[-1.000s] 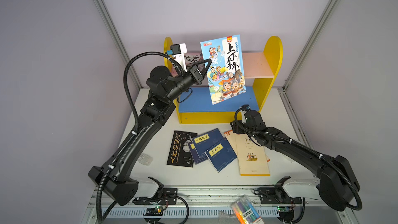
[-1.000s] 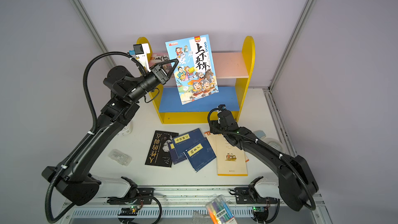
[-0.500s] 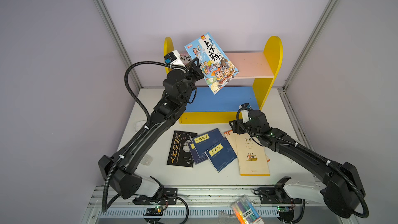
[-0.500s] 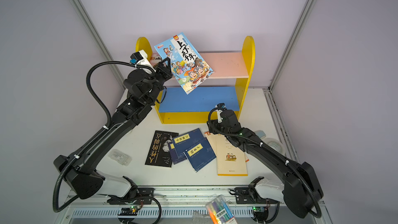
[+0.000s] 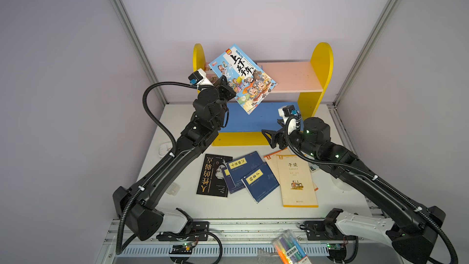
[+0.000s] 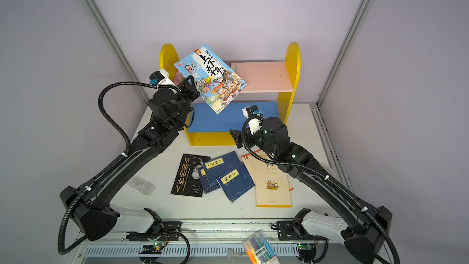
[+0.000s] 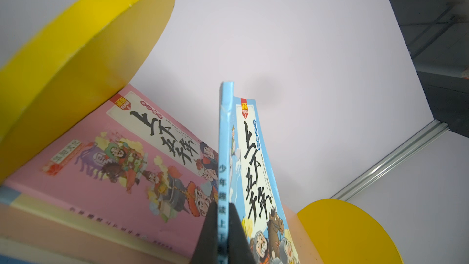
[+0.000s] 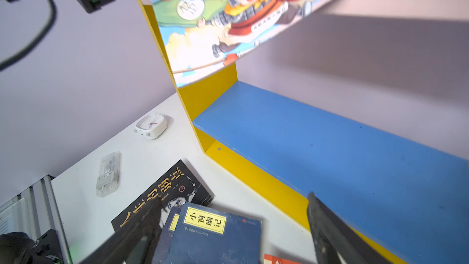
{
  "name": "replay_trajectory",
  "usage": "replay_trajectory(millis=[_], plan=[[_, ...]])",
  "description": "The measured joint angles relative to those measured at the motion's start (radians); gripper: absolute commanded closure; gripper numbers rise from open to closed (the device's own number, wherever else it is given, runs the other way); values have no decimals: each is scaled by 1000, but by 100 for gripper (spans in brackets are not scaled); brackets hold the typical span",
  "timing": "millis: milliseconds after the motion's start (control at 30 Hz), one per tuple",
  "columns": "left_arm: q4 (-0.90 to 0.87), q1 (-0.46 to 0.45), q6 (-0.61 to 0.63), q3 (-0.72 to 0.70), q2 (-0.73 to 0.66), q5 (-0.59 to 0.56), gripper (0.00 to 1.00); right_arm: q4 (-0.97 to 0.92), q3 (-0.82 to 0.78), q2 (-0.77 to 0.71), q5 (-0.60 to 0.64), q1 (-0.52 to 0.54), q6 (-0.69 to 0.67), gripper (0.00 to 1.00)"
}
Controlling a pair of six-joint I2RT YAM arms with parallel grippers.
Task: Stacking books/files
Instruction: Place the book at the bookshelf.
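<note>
Above the pink upper board (image 5: 289, 74) of the yellow-sided wooden shelf (image 5: 321, 62), the left gripper (image 7: 223, 215) is clamped on the spine of a blue cartoon-cover paperback (image 5: 243, 77), tilted just beside a pink cartoon-cover paperback (image 7: 127, 153) topping a shelved pile (image 7: 38, 219). Near the wide-open, empty right gripper (image 5: 271, 137), a black gold-lettered book (image 5: 213, 175), navy yellow-labelled books (image 5: 251, 173) and a cream paperback (image 5: 295, 181) lie on the white table (image 5: 253, 206), so roughly half seems left. Books under the pink, navy and cream covers are too hidden to count.
</note>
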Motion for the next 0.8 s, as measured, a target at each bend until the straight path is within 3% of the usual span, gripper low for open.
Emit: replay_trajectory(millis=[167,500,800], plan=[[0,0,-3,0,0,-10,100,34,86,31,35,37,-141,2],[-5,0,-11,2,3,-10,100,50,328,262,87,103,-429,2],[-6,5,-11,-3,2,-9,100,56,462,429,166,115,-544,2]])
